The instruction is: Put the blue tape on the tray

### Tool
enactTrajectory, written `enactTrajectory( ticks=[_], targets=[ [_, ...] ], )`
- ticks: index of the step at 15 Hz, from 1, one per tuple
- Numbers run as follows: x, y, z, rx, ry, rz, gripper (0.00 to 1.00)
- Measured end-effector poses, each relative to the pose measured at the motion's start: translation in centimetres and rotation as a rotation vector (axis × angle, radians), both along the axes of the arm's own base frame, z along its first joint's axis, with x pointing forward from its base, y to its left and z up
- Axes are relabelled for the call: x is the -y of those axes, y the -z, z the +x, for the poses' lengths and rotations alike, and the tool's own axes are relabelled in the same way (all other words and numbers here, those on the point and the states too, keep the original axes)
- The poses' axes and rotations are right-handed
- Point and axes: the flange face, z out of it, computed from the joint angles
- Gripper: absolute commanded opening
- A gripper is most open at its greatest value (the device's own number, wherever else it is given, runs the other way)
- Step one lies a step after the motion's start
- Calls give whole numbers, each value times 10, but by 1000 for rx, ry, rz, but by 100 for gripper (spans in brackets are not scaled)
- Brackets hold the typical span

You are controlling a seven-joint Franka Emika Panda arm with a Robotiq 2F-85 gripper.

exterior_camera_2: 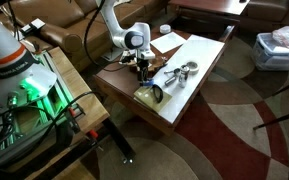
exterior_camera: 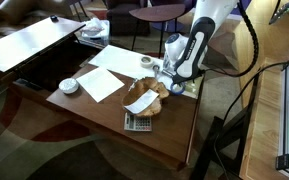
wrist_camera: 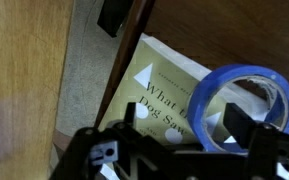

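From where I stand, all three views show the blue tape (wrist_camera: pixel 249 72). In both exterior views it is small, but I can pick it out near the hand (exterior_camera: pixel 169 73) (exterior_camera_2: pixel 142 67).

Up close the tape is a thin-walled ring of clear, bright blue. It looks pale where the light comes through, it is a little blurred, and its lower part is hidden by the gripper. It sits at the right of the hand (wrist_camera: pixel 184 138), over a pale book (wrist_camera: pixel 159 85) with dark lettering that lies at the edge of the wooden bench (wrist_camera: pixel 214 25). One dark finger (wrist_camera: pixel 236 125) stands in front of the ring's opening. I cannot tell whether the hand is pinching the ring's wall or is only near it.

The exterior views give the wider layout that the wrist camera misses. The brown rounded tray (exterior_camera: pixel 155 96) (exterior_camera_2: pixel 146 96) sits on the bench (exterior_camera: pixel 94 118) just beside the hand, with something white lying across it. A dark calculator (exterior_camera: pixel 137 121) lies just beside the tray, towards the bench edge. A small white bowl (exterior_camera: pixel 69 86) stands well apart on the far side of a sheet of paper (exterior_camera: pixel 102 82). The tape is not on the tray.
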Motion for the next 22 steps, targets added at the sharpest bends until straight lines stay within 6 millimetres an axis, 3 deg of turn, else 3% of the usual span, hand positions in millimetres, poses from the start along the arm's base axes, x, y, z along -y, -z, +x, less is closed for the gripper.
enactTrajectory(
  ticks=[5,8,14,22],
  targets=[
    [2,9,0,-2,2,-6,18],
    [3,17,0,-4,-4,-9,0],
    [-4,9,8,34,-15,10,3],
    [-10,-56,3,219,-25,99,3]
  ],
)
